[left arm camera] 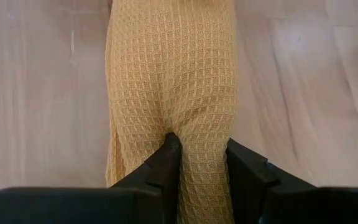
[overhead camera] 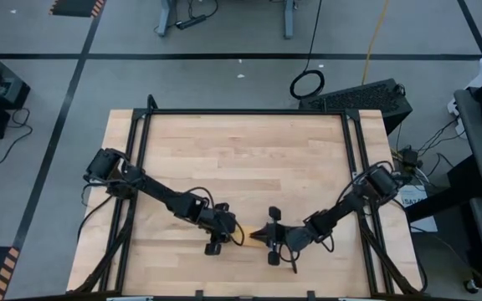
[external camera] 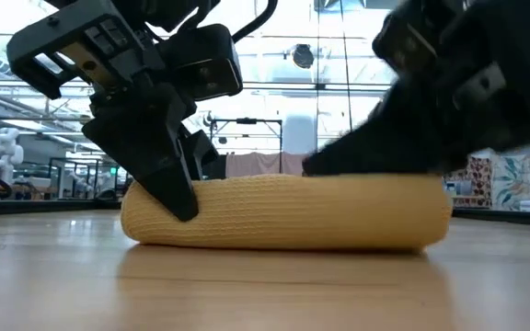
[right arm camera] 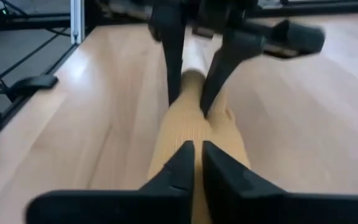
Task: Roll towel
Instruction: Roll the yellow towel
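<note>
The mustard-yellow towel (external camera: 283,216) lies as a rolled log on the wooden table (overhead camera: 241,159), close to the near edge (overhead camera: 243,235). The roll's length runs left to right. My left gripper (left arm camera: 202,149) comes slanting down at the roll's left end and is shut on cloth there. My right gripper (right arm camera: 197,149) reaches in low from the right. It is shut, and its fingers lie over the roll's right end. In the right wrist view my left gripper (right arm camera: 191,93) shows at the roll's far end. My left gripper pinches the roll's left end (left arm camera: 201,134) between its two fingers, slanting down from the table's left. One finger (left arm camera: 166,162) sinks into the top of the roll, the other (left arm camera: 244,165) is at its side. The roll rests on the table. My right gripper lies with shut fingers on the top of the roll near its right end (right arm camera: 194,134), nearly level from the table's right and along the roll. Whether any cloth is caught in the thin gap between the fingers, I cannot tell.
A black frame rail (overhead camera: 249,111) borders the tabletop at the back and sides. The wood behind the roll is bare. Beyond the table stand a keyboard (overhead camera: 358,94), cables and equipment.
</note>
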`<move>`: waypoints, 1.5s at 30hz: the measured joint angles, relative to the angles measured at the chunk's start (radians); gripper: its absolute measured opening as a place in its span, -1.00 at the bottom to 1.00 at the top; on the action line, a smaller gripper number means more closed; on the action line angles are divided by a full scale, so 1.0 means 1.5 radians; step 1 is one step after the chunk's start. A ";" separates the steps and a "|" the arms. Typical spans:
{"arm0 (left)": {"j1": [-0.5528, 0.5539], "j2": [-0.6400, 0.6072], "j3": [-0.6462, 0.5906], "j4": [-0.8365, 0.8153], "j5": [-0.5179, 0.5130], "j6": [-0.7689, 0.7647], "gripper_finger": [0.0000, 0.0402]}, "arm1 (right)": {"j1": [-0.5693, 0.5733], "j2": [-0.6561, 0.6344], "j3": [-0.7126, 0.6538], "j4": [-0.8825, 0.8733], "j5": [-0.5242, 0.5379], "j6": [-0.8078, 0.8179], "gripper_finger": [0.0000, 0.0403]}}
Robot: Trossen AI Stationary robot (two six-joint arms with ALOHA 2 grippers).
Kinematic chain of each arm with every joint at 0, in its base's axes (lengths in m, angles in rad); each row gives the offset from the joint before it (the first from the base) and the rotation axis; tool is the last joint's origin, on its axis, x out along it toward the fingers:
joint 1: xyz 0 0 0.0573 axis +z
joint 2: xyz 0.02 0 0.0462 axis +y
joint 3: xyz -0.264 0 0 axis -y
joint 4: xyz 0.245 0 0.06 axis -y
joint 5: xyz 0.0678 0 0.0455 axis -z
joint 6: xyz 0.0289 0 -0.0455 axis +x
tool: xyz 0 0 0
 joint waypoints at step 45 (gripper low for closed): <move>-0.081 0.156 -0.120 0.627 -0.290 0.007 -0.94 | 0.000 0.072 0.001 0.039 0.004 0.057 -1.00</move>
